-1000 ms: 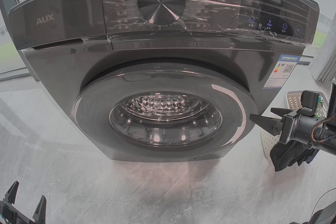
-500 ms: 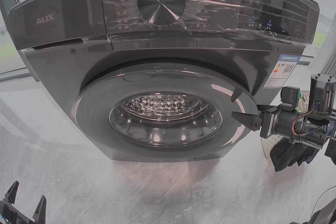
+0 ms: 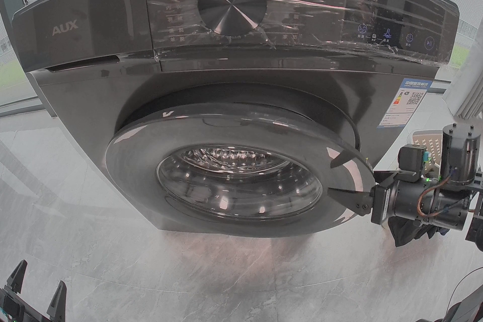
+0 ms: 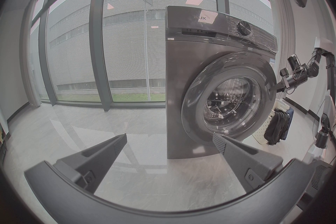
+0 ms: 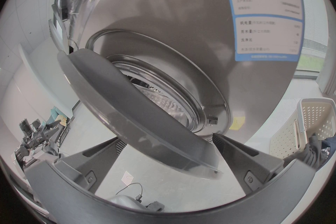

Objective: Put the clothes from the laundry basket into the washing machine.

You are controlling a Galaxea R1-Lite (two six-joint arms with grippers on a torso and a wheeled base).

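Door-opening is the step I judge to be in hand. The washing machine (image 3: 80, 91) has its round door (image 3: 136, 157) standing ajar, lifted off the front along its 3 o'clock side. I have the right gripper (image 3: 332, 178) at about 4 o'clock on the door, fingers apart and straddling the rim, one in front and one behind. I see no clamp on it. The left gripper (image 3: 42, 273) sits low at 7 o'clock in the head view, well away from the machine, fingers spread with nothing between them.

The laundry basket (image 3: 427, 139) stands on the floor at 3 o'clock of the machine, just behind my right arm. The clothes (image 3: 407, 232) are in it, draped over its wall, none yet in the drum.

Next, I think the door needs drawing wide on its hinge so the mouth is free. Then the gripper must let go and turn to the basket.

By count: one machine, one door, one basket, two grippers. Of clothes I make out one dark piece and what looks like a blue one beside it. Any more inside I cannot tell.
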